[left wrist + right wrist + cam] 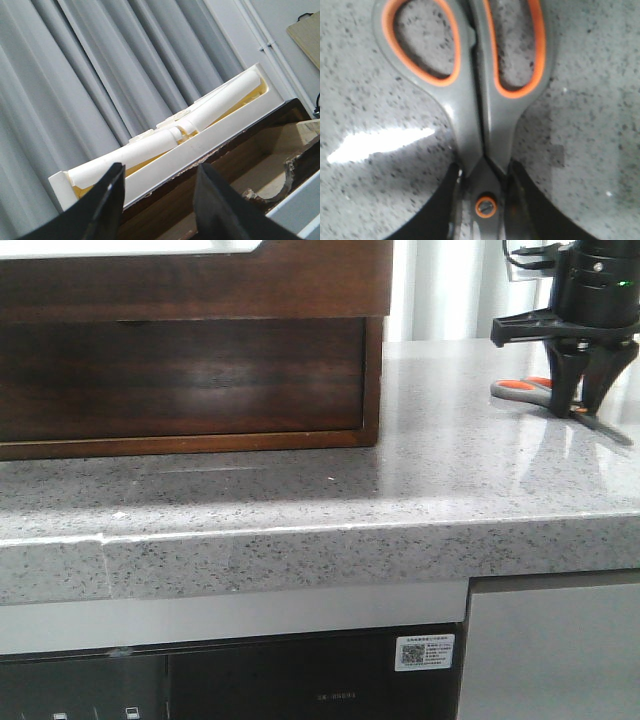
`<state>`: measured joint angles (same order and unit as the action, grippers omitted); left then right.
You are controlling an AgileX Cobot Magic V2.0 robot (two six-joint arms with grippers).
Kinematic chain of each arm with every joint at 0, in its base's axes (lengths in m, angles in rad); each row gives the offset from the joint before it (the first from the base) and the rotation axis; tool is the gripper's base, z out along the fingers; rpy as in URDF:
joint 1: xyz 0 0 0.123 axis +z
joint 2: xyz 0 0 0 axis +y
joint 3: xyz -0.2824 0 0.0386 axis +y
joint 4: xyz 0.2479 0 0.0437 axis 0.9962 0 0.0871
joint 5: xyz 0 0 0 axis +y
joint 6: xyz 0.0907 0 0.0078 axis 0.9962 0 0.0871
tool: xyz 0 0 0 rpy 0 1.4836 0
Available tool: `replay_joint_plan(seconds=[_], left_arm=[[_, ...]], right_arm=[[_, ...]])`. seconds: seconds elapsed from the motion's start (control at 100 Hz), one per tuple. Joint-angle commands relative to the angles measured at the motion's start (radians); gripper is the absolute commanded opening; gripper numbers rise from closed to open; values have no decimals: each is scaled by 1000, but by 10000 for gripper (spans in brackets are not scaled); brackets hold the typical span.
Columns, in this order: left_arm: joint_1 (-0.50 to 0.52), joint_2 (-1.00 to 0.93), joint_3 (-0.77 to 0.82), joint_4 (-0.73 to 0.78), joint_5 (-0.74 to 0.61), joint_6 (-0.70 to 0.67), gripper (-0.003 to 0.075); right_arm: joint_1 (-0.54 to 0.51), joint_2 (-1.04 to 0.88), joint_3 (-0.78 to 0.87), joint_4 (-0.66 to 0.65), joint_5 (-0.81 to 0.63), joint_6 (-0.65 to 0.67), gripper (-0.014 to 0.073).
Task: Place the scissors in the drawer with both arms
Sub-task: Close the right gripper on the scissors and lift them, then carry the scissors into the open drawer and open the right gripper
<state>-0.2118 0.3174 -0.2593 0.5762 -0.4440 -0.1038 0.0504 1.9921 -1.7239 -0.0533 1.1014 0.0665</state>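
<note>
Jaws, front view: right gripper (583,400) at upper right of frame, pointing down, jaws parted and straddling the scissors (535,392); grip not confirmed. Left arm absent here.
Scissors, front view: flat on the grey speckled surface (420,430), upper right; orange-lined loops toward frame left, blades toward lower right. Long axis slightly diagonal.
Drawer, front view: dark wooden drawer (180,380) at upper left, front pulled forward, judged open; well apart from scissors.
Jaws, left wrist view: left gripper (157,207) jaws spread, nothing between them; wooden cabinet top beyond.
Jaws, right wrist view: fingers (435,210) flank the pivot screw (486,206), either side of the shank.
Handling, judged: light, rigid, slick plastic and metal; pivot neck is the soundest hold, blades closed.
</note>
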Motion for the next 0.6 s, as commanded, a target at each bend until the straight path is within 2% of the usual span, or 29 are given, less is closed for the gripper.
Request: replay_joint_plan(seconds=[0.0,0.17,0.35,0.48,0.59], left_arm=[[-1,7,-34,-32,-53,-10,303],[-1,7,-34,-32,-53,-10,303],[-1,7,-34,-32,-53,-10,303],[-1,7,-34,-32,-53,-10,303],[-1,7,-34,-32,-53,-10,303]], right_arm=[[-8,-113,-23,18,-19,-59,-73],[-8,-258,-23,183,-79,-211,-74],[-8,-426,-23,426,-147,-430,-73],[19,-531,-23,626,-185,-636,-73],[84,-587,-23,771,-185,-824,-73]])
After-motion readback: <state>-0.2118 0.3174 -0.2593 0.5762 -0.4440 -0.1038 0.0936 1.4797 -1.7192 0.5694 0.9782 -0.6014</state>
